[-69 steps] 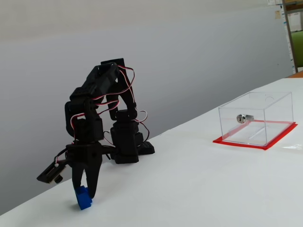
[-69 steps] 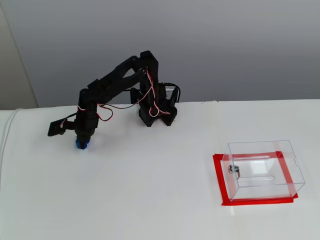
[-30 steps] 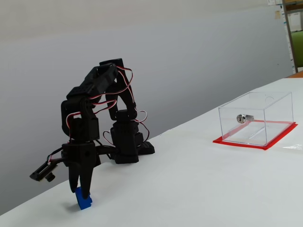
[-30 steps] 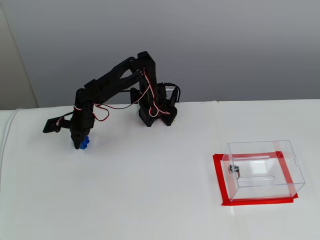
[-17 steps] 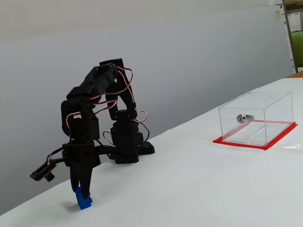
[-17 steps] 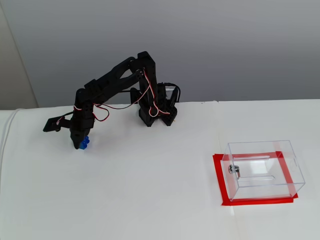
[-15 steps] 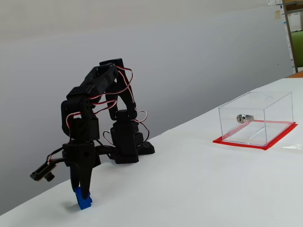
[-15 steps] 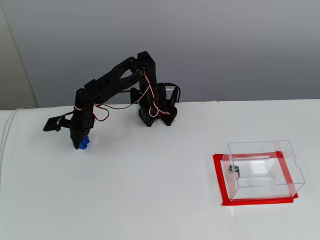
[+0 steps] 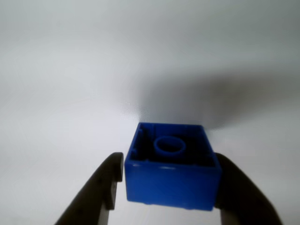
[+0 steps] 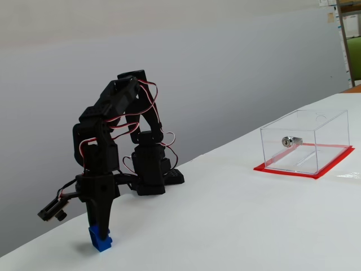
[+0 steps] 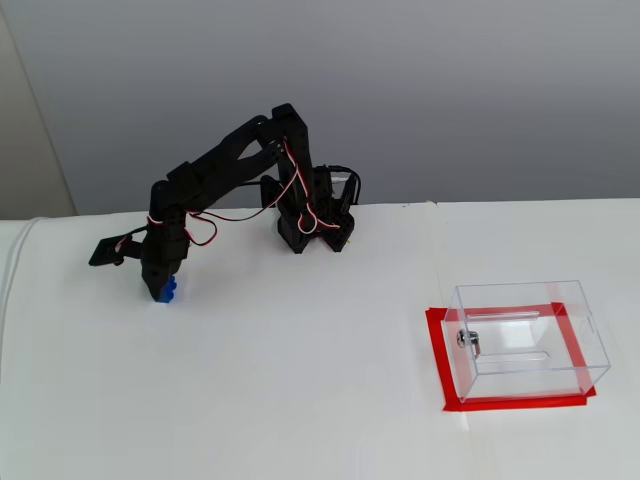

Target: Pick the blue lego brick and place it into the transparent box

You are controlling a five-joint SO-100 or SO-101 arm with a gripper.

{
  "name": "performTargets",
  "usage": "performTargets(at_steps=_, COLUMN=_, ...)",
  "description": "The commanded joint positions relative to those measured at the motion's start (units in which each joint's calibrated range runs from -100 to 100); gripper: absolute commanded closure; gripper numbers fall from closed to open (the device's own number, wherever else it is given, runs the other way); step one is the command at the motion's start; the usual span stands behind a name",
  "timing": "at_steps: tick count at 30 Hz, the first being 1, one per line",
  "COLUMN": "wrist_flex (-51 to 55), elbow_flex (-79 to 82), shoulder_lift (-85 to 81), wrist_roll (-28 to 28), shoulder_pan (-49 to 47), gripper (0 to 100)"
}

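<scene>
The blue lego brick (image 9: 173, 183) sits between my gripper's (image 9: 168, 159) two black fingers, which are still closing on it. Its hollow face with a round tube shows in the wrist view. In both fixed views the arm reaches straight down at the left, and the brick (image 10: 101, 240) (image 11: 165, 293) is at the table's surface under the fingertips. The transparent box (image 10: 307, 144) (image 11: 525, 335) stands far to the right on a red base, open at the top, with a silver lock (image 10: 289, 141) on its side.
The arm's black base (image 10: 149, 175) (image 11: 315, 225) stands at the back of the white table (image 11: 300, 380). A wide stretch of bare white table lies between the brick and the box. A grey wall runs behind.
</scene>
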Motion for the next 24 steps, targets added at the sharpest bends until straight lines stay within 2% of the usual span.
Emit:
performTargets(at_steps=1, wrist_flex=-0.59, elbow_flex=-2.55, shoulder_lift=-0.41, wrist_roll=0.21, shoulder_pan=0.51, gripper=81)
performTargets(at_steps=9, wrist_flex=-0.59, elbow_flex=-2.83, shoulder_lift=-0.15, wrist_roll=0.26, shoulder_pan=0.51, gripper=82)
performTargets(at_steps=14, wrist_flex=-0.59, elbow_flex=-2.83, shoulder_lift=-0.15, wrist_roll=0.26, shoulder_pan=0.51, gripper=88)
performTargets(at_steps=24, wrist_flex=-0.59, elbow_flex=-3.37, shoulder_lift=-1.17, wrist_roll=0.36, shoulder_pan=0.22, gripper=87)
